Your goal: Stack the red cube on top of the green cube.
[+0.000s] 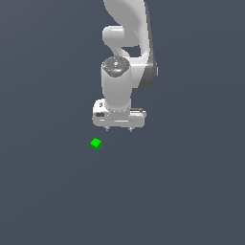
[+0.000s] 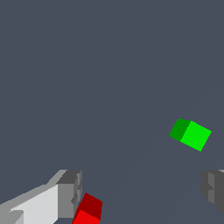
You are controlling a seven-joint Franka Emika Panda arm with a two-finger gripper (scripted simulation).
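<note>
Clearly the jaws stand wide apart with nothing between them: in the wrist view one grey finger [image 2: 70,194] sits far from the other at the opposite edge. The red cube [image 2: 89,210] lies just beside the first finger, seemingly not clamped, partly cut off by the frame. The green cube [image 2: 191,134] rests alone on the dark tabletop [image 2: 96,74], nearer the other finger. In the exterior view the green cube lies below the gripper [image 1: 118,129], toward the exterior view's left; the red cube is hidden there
</note>
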